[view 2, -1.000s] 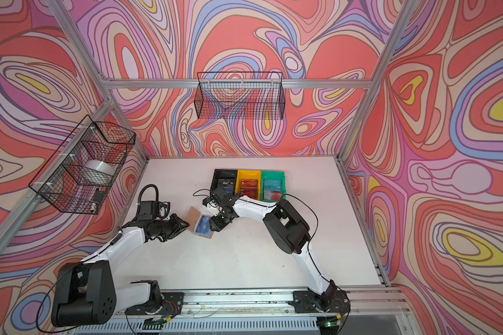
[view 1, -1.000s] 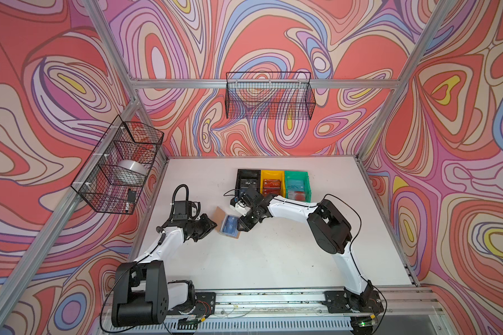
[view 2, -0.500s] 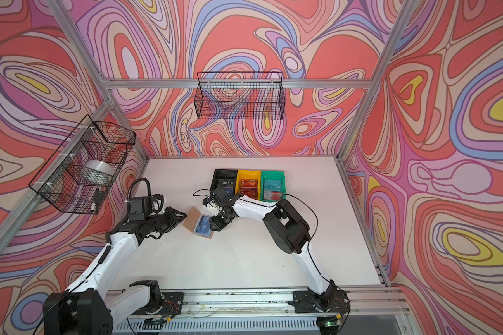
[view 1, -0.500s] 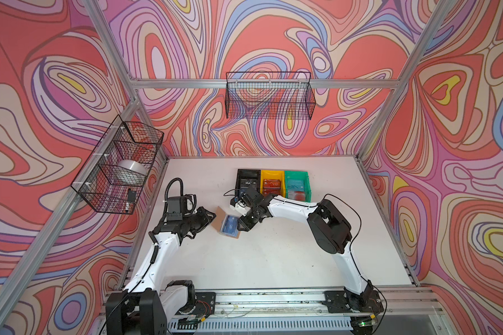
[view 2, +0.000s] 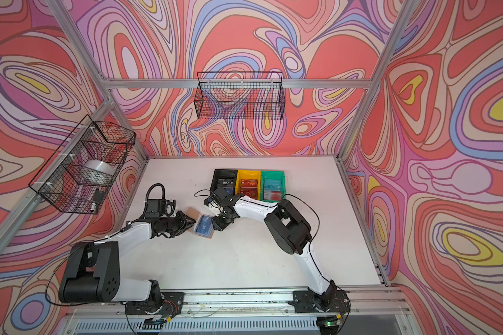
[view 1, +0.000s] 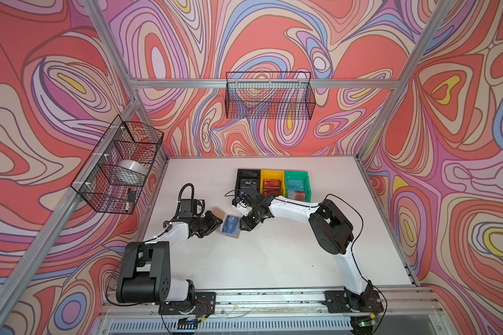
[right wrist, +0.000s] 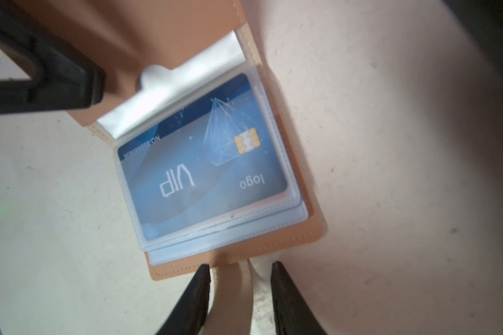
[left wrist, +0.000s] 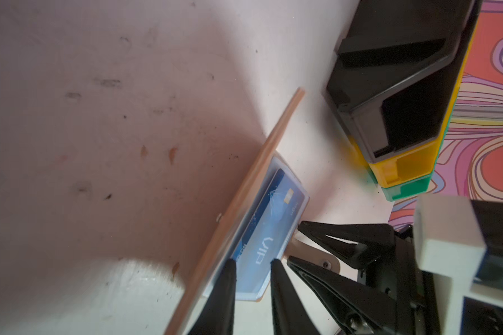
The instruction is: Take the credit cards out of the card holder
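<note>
The tan card holder (view 1: 235, 235) (view 2: 207, 236) lies open on the white table, its cover (left wrist: 262, 162) tilted up. A blue "VIP" credit card (right wrist: 204, 162) (left wrist: 262, 232) sits inside the top clear sleeve. My left gripper (left wrist: 252, 261) (view 1: 217, 222) stands narrowly open at the sleeve's end. One of its fingers (right wrist: 55, 81) rests against the raised cover's inner face. On the opposite side, my right gripper (right wrist: 240, 266) (view 1: 244, 225) is open, with the holder's snap tab (right wrist: 235, 278) (left wrist: 311, 255) between its fingers and a gap left on one side.
Black (view 1: 238, 177), yellow (view 1: 272, 173) and green (view 1: 307, 182) bins stand in a row behind the right gripper, with cards in them. Wire baskets hang on the back wall (view 1: 269, 95) and the left wall (view 1: 116, 165).
The left arm's elbow swung back and then forward while its gripper stayed at the holder's cover. The right gripper stays at the holder's tab edge.
</note>
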Controlling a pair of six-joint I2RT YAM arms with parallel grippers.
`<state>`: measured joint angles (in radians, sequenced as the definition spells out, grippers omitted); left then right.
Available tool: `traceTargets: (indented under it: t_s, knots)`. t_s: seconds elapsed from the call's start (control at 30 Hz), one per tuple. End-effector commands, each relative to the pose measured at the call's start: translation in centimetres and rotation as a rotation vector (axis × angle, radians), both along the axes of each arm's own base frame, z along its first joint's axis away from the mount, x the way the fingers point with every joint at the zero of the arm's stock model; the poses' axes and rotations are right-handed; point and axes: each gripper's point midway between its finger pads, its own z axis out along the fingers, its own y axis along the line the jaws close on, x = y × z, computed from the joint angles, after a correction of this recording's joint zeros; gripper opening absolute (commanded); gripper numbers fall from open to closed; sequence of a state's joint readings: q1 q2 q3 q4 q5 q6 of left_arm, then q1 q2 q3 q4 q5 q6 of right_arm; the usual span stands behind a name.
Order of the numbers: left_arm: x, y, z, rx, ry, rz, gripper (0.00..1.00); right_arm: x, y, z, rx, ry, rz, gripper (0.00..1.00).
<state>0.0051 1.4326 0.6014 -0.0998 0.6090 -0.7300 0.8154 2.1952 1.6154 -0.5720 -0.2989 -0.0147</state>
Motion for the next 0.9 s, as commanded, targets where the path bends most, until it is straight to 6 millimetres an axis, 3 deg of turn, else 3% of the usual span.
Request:
traceTargets:
  t_s: [0.0,0.23,0.87]
  knots:
    - [1.7,-0.3,0.5,-0.001,-0.038,0.001,0.25,-0.4,-3.1,-1.6,-0.114,0.018,-0.034,0.38]
    - [1.6,-0.9,-1.2,-0.003,-0.004,-0.007,0.25,0.2,-4.3,-1.8,-0.133,0.015,-0.061,0.35]
    - [1.8,-1.3,-3.1,-0.029,0.027,-0.016,0.26,0.8,-4.1,-1.8,-0.121,0.028,-0.086,0.34]
